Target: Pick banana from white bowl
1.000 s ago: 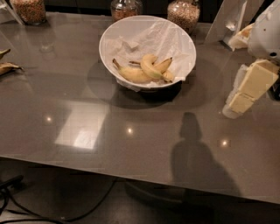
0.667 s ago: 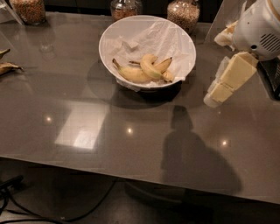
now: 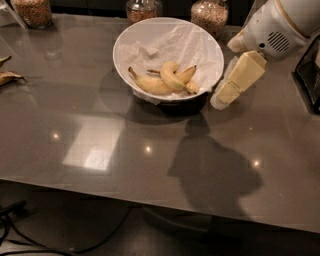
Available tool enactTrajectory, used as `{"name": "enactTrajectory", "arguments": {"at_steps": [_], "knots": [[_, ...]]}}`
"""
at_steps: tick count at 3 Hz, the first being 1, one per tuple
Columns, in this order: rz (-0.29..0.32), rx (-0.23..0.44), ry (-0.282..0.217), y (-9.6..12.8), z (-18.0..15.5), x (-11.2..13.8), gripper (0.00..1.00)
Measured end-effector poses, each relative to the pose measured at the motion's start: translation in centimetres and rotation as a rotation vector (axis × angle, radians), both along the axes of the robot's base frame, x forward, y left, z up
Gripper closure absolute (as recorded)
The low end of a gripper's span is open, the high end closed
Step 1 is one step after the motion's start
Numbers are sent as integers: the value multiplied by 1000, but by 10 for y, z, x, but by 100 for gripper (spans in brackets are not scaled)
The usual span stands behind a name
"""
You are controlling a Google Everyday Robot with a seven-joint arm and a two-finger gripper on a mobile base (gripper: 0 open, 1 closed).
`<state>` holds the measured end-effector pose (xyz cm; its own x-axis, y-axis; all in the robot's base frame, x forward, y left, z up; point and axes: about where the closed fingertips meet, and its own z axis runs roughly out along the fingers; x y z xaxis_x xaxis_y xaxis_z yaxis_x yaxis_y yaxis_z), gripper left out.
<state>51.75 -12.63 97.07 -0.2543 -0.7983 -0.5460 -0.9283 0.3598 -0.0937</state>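
The white bowl [image 3: 200,42] stands at the back middle of the grey table, lined with crumpled white paper. Inside lie a few bananas. The short, hook-shaped pale yellow banana [image 3: 169,76] rests on top of a longer banana with a dark stem [image 3: 148,85], and another banana [image 3: 188,74] lies behind it. My gripper [image 3: 223,97], cream-coloured under a white wrist, hangs just outside the bowl's right rim, pointing down and to the left. It holds nothing and is not in the bowl.
Three glass jars of grains [image 3: 33,11] [image 3: 143,9] [image 3: 210,15] stand along the back edge. A brownish banana piece [image 3: 8,76] lies at the far left. A black object [image 3: 310,80] sits at the right edge. Cables [image 3: 30,235] lie on the floor below.
My gripper has moved left across the table, from near the right edge to right beside the bowl's right rim. The bowl and bananas have not moved.
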Motion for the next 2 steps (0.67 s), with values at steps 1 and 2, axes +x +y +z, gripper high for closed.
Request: {"name": "enactTrajectory", "arguments": {"at_steps": [1,2], "knots": [[-18,3,-12,0,-1,2,0],[-65,23,-49,9,-10,20,0]]}}
